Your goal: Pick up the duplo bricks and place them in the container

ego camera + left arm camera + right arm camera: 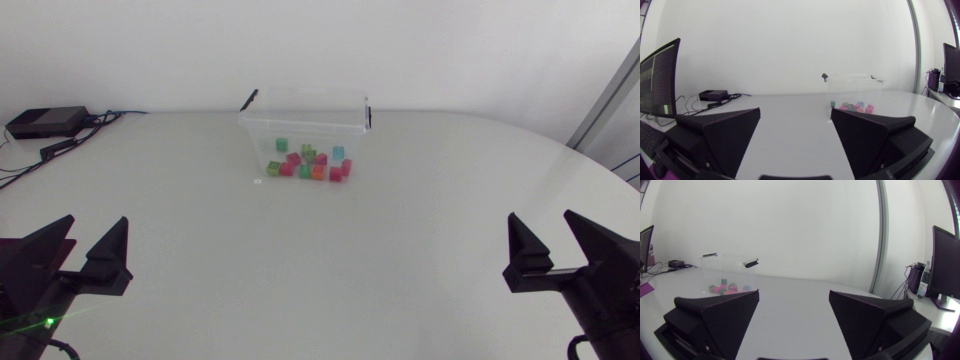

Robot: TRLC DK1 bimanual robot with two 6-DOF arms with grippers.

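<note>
Left gripper point(97, 224) and right gripper point(543, 220) sit wide open and empty, well apart from the clear container point(300, 102) holding the duplo bricks point(305, 170); seemingly none remain outside, so reaching looks needless.

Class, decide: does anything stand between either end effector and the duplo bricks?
Only the container: the duplo bricks appear to lie inside its walls. Nothing else visible stands before the left end effector or right end effector.

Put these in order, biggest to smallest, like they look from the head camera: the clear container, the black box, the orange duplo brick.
1. clear container, biggest.
2. black box in the far left corner.
3. orange duplo brick inside the container, tiniest.
All sit similarly far back, so the order holds.
</note>
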